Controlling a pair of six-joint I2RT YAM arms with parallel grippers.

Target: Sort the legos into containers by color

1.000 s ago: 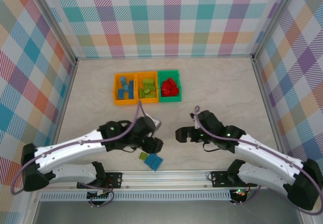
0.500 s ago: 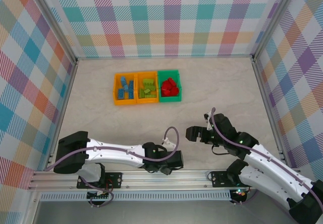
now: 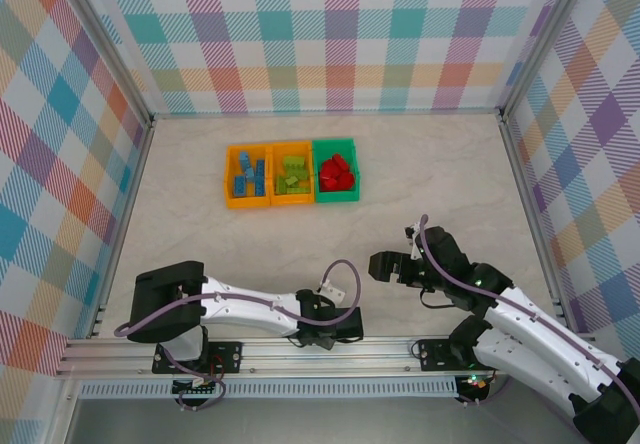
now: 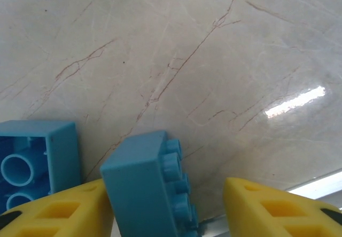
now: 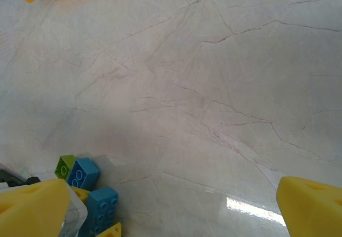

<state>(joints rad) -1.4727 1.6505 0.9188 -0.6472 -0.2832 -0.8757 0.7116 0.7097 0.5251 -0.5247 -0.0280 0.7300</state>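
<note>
My left gripper (image 4: 165, 195) is open around a blue lego (image 4: 140, 186) standing on its side, studs facing the right finger. The lego leans on the left finger (image 4: 64, 210); a gap stays before the right finger (image 4: 267, 207). A second blue lego (image 4: 37, 157) lies hollow side out to the left. From above, the left gripper (image 3: 338, 327) is low at the near edge and covers these legos. My right gripper (image 3: 380, 264) stands open over bare table. The containers sit at the back: orange (image 3: 247, 177) with blue legos, orange (image 3: 292, 174) with green, green (image 3: 336, 172) with red.
In the right wrist view, a lime green lego (image 5: 65, 165) and two blue ones (image 5: 84, 173) (image 5: 101, 207) lie at the lower left, beside the left gripper's yellow fingertips. A metal rail (image 3: 300, 349) borders the near edge. Checked walls enclose the table.
The left arm swung down low to the near edge over the loose legos, and its jaws have narrowed around a blue one. The right arm drew back to the right.
</note>
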